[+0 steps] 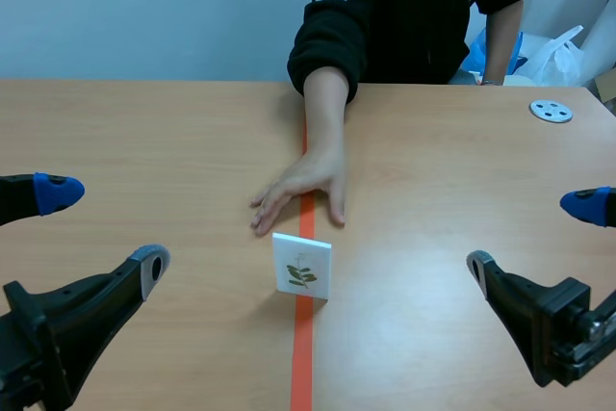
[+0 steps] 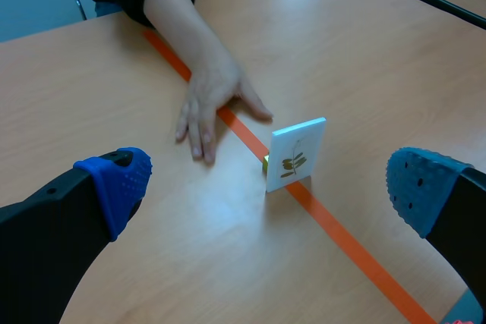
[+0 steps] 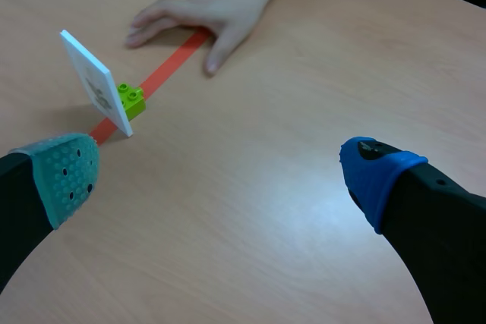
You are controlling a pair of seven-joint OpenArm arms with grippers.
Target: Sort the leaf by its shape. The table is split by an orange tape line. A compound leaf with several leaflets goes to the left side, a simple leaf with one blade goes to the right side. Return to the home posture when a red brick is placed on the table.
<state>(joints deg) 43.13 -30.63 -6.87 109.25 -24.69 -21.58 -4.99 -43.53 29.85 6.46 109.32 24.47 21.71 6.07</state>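
a white card with a green sprig picture (image 1: pixel 301 266) stands upright on the orange tape line (image 1: pixel 304 353), mid wooden table (image 1: pixel 144 141). only the wrist views show a lime toy brick (image 3: pixel 130 99) behind it. the left gripper (image 1: pixel 104 228) and right gripper (image 1: pixel 532 235) gape wide, holding nothing.

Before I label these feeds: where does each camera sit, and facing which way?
Scene view: between the arms, facing across the table; left tool, right tool show.
Left wrist view: behind left tool's fingers, facing leaf card front-on.
Right wrist view: behind right tool's fingers, facing card obliquely, green brick behind it.
All share card, person's hand.
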